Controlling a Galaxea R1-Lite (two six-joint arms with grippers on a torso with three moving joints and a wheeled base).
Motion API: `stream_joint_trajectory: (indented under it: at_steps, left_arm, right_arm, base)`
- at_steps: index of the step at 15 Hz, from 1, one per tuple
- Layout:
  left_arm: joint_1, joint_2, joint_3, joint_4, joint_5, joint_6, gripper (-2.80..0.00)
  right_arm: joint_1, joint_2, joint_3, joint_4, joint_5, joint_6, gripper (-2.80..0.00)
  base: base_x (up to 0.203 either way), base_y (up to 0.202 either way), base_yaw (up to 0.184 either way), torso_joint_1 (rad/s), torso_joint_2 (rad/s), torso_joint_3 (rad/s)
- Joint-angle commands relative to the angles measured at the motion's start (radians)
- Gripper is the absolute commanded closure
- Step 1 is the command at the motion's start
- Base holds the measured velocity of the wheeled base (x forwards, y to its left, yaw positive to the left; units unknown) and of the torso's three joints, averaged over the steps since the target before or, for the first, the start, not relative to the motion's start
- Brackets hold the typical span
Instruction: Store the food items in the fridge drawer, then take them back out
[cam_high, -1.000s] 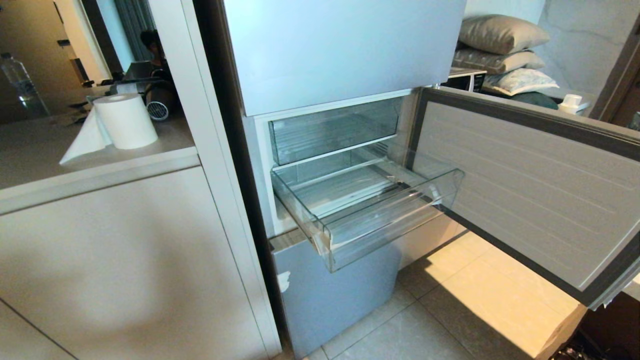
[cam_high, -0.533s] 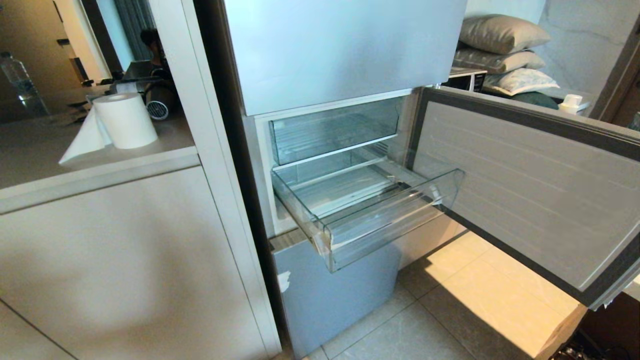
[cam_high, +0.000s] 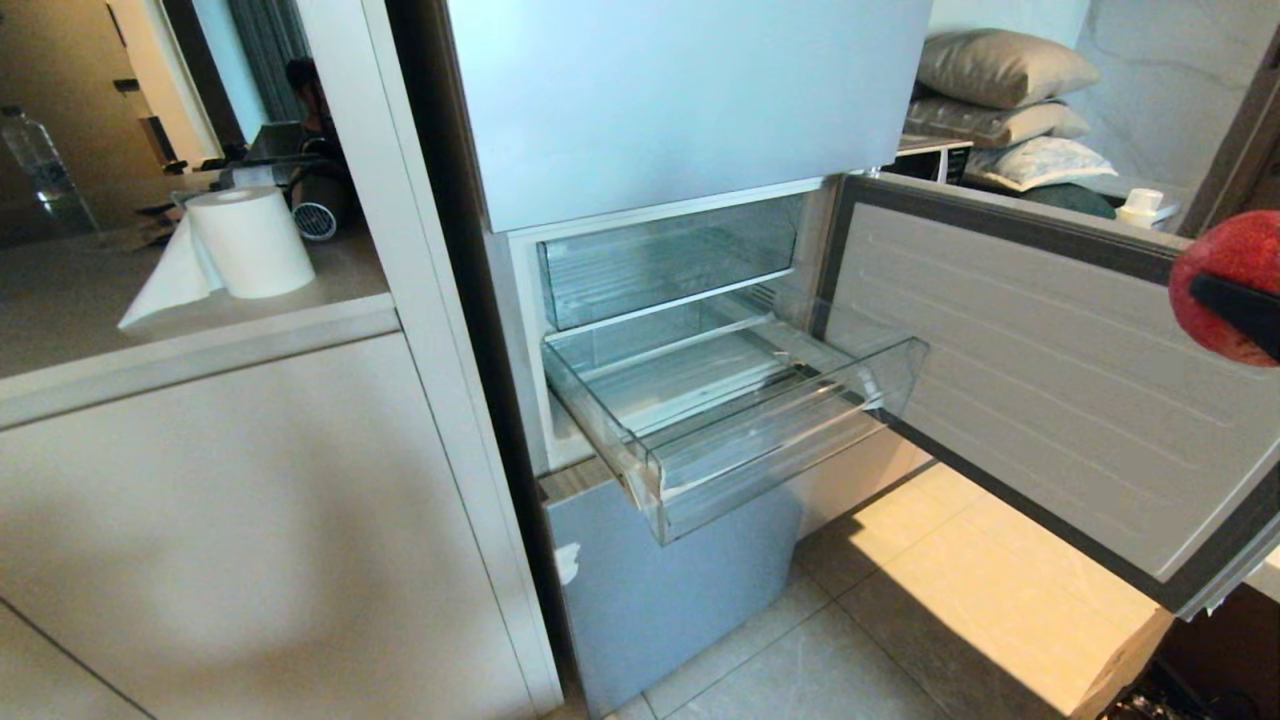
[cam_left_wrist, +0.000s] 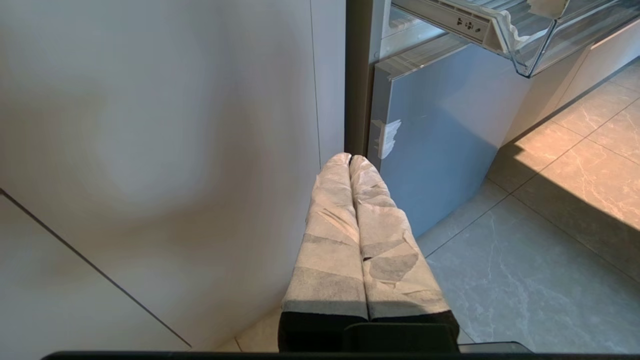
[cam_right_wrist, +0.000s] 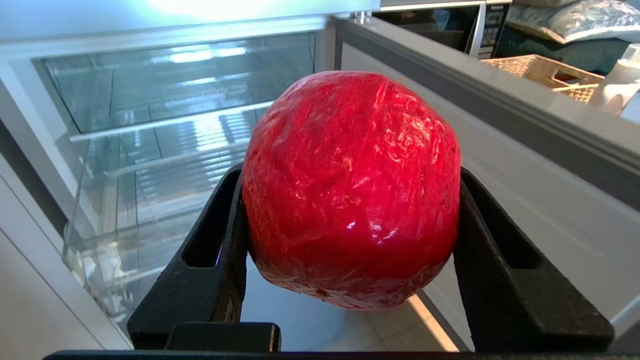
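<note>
Right gripper (cam_right_wrist: 350, 210) clamped on a round red fruit (cam_right_wrist: 352, 187), black fingers (cam_right_wrist: 215, 250) pressed against both flanks, jaws spread wide by its girth. In the head view, fruit (cam_high: 1235, 275) at the 3 o'clock edge of the frame, a dark finger across it, in front of the open fridge door (cam_high: 1050, 380), well apart from the fridge drawer. Fridge drawer (cam_high: 780, 455) pulled out near the middle of the head view, clear plastic, ribbed base bare, thick front lip toward 5 o'clock; in the right wrist view, drawer (cam_right_wrist: 105, 240) at 9 o'clock of the fruit. Upper clear drawer (cam_high: 665, 260) pushed in just above, at 12 o'clock of the open one. Pale-blue bottom door (cam_high: 660, 600) closed at 6 o'clock. Left gripper (cam_left_wrist: 350, 160) low beside the cabinet panel (cam_left_wrist: 150, 150), wrapped fingers (cam_left_wrist: 330, 225) pressed together with nothing between them, tips toward the edge of the bottom door. Paper towel roll (cam_high: 250, 240) on the counter (cam_high: 200, 330) at 10 o'clock; pillows (cam_high: 1000, 70) stacked at 1 o'clock.
</note>
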Motion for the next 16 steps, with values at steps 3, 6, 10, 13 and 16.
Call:
stream_joint_trajectory:
  at_steps: [3,6,10,13,16]
  left_arm:
    - [0.0,0.0,0.0,0.001,0.0,0.001,0.0]
    - [0.0,0.0,0.0,0.001,0.0,0.001,0.0]
    - [0.0,0.0,0.0,0.001,0.0,0.001,0.0]
    - [0.0,0.0,0.0,0.001,0.0,0.001,0.0]
    - [0.0,0.0,0.0,0.001,0.0,-0.001,0.0]
  right_arm:
    - [0.004,-0.019,0.049,-0.005,0.002,0.001,0.0]
    - [0.004,-0.028,0.066,-0.005,0.003,0.004,0.0]
    - [0.004,-0.034,0.07,-0.005,0.003,-0.001,0.0]
    - [0.003,-0.024,0.076,-0.005,0.003,0.001,0.0]
    - [-0.008,0.042,0.09,-0.02,0.002,0.008,0.0]
  base:
    - [0.0,0.0,0.0,0.0,0.0,0.0]
    - [0.0,0.0,0.0,0.0,0.0,0.0]
    - [0.0,-0.007,0.107,0.0,0.0,0.002]
    - [0.0,-0.012,0.179,0.004,0.0,0.001]
    - [0.002,-0.013,0.174,0.005,0.0,0.0]
